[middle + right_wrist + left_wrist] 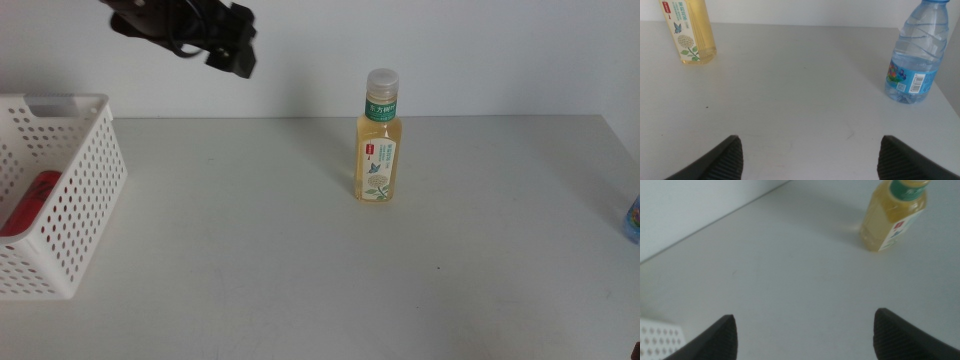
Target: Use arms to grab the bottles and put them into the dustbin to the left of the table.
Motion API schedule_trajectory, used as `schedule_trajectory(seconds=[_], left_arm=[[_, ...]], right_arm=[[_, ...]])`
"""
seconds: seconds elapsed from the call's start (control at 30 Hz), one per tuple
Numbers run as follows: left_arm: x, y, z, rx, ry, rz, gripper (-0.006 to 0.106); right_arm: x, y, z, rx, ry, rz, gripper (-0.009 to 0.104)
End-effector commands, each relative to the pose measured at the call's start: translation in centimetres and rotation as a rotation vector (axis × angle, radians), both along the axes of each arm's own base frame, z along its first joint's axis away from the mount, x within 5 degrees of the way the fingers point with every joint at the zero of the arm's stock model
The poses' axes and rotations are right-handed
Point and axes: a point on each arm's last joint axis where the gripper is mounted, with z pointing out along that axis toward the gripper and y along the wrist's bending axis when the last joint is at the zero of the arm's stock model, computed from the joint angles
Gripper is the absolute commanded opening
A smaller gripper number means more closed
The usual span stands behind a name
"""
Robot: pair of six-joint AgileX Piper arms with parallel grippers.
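Note:
A pale-yellow drink bottle with a green-white label stands upright near the middle back of the table. The left arm hangs high at the back left, its gripper well above the table between dustbin and bottle. In the left wrist view that gripper is open and empty, with the yellow bottle far ahead. The white perforated dustbin stands at the left and holds a red can. My right gripper is open and empty, with a clear water bottle and the yellow bottle ahead.
The water bottle shows only as a sliver at the table's right edge in the middle view. A corner of the dustbin appears beside the left jaw. A white wall rises behind the table.

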Motion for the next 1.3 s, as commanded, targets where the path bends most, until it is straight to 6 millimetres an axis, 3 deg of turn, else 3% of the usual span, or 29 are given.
schedule_trajectory(seconds=[0.0,0.13,0.23,0.4,0.67,0.8,0.97,1.27], left_arm=[[-2.0,-1.6,2.7,-0.103,-0.226,-0.055,0.092],[-4.4,-3.1,1.4,-0.199,-0.394,-0.125,0.092],[-6.2,-3.4,-0.8,-0.301,-0.486,-0.14,0.092],[-8.8,-3.2,-6.1,-0.422,-0.567,-0.173,0.092],[-10.3,-2.4,-12.8,-0.529,-0.616,-0.154,0.092],[-10.7,-2.0,-15.0,-0.52,-0.585,-0.141,0.092],[-10.6,-2.1,-15.9,-0.512,-0.555,-0.134,0.092],[-7.7,-4.1,-18.8,-0.547,-0.597,-0.128,0.092]], right_arm=[[0.0,-0.1,1.0,-0.02,-0.1,-0.01,0.071],[0.0,-0.1,1.0,-0.02,-0.1,-0.01,0.071],[0.0,-0.1,1.0,-0.02,-0.1,-0.01,0.071],[0.0,-0.1,1.0,-0.02,-0.1,-0.01,0.071],[0.0,-0.1,1.0,-0.02,-0.1,-0.01,0.071],[0.0,-0.1,1.0,-0.02,-0.1,-0.01,0.071],[0.0,-0.1,1.0,-0.02,-0.1,-0.01,0.071],[0.0,-0.1,1.0,-0.02,-0.1,-0.01,0.071]])
